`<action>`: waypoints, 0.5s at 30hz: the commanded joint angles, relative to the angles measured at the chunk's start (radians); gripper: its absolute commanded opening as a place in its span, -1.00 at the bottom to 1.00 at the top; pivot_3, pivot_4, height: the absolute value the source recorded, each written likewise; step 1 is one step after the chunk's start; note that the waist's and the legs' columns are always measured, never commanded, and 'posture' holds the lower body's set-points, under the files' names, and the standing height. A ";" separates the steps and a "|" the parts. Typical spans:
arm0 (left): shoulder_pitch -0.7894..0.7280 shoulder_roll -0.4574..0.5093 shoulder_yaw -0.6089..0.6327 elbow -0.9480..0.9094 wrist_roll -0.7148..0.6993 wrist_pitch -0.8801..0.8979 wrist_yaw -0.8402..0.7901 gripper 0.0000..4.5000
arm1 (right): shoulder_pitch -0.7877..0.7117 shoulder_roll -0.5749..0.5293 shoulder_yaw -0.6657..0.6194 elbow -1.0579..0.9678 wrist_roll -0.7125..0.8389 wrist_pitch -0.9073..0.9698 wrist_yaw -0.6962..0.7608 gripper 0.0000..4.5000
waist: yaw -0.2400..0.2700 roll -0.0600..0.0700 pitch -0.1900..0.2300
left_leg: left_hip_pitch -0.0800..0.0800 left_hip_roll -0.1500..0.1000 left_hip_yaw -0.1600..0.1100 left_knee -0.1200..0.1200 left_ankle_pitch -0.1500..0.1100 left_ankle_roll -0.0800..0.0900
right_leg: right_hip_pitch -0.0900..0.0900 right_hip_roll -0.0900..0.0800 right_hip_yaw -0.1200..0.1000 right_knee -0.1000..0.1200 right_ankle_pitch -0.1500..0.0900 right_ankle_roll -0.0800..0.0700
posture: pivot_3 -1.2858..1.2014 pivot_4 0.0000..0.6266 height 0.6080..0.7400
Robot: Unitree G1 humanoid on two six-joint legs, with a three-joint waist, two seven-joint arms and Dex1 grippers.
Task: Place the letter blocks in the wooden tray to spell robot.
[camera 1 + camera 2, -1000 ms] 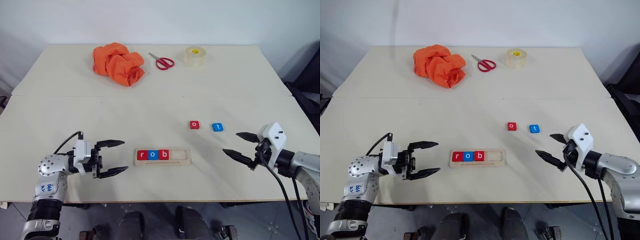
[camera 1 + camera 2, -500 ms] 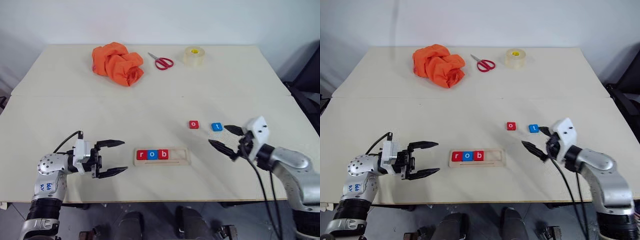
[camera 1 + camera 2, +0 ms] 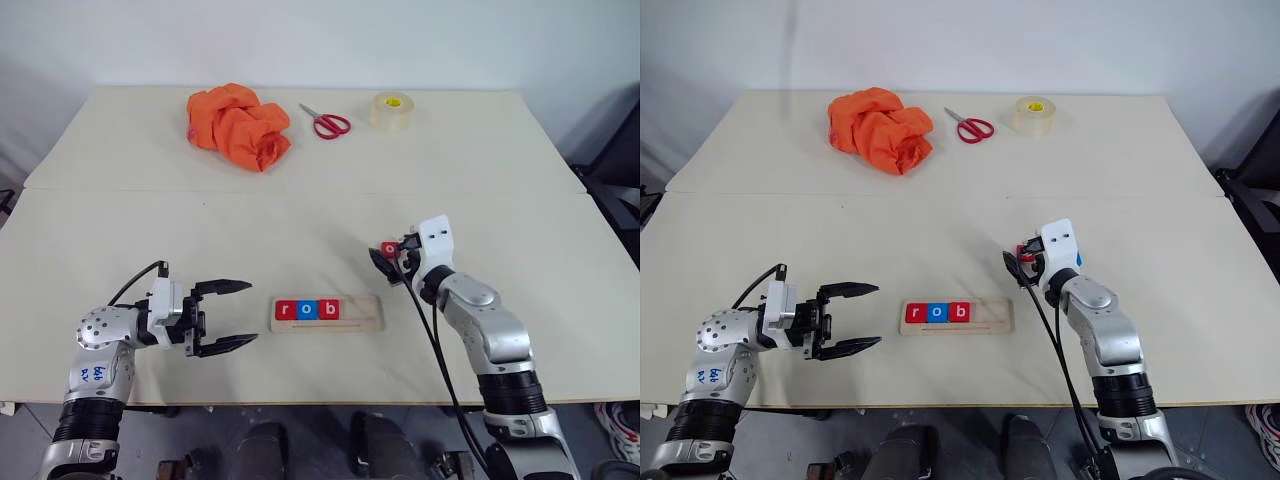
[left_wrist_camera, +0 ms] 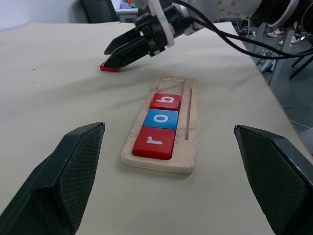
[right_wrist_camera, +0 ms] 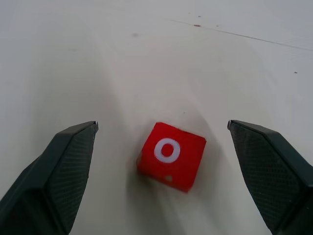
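wooden tray | long axis left-right | r-o-b fills left end

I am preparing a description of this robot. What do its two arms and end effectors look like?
Both arms are silver-grey metal with black joints. The left end effector and right end effector each have two black textured fingers on a white wrist block. Black cables run along both; the left arm bears blue handwritten marks.
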 commanded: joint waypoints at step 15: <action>0.026 -0.010 0.006 -0.048 -0.017 -0.004 0.021 1.00 | 0.039 0.113 0.015 -0.085 -0.053 0.081 -0.172 -0.21 | -0.022 0.000 0.000 | 0.000 0.000 -0.001 0.000 0.000 0.000 | 0.000 0.000 0.000 0.000 0.000 0.000 | 0.03 -0.52 1.00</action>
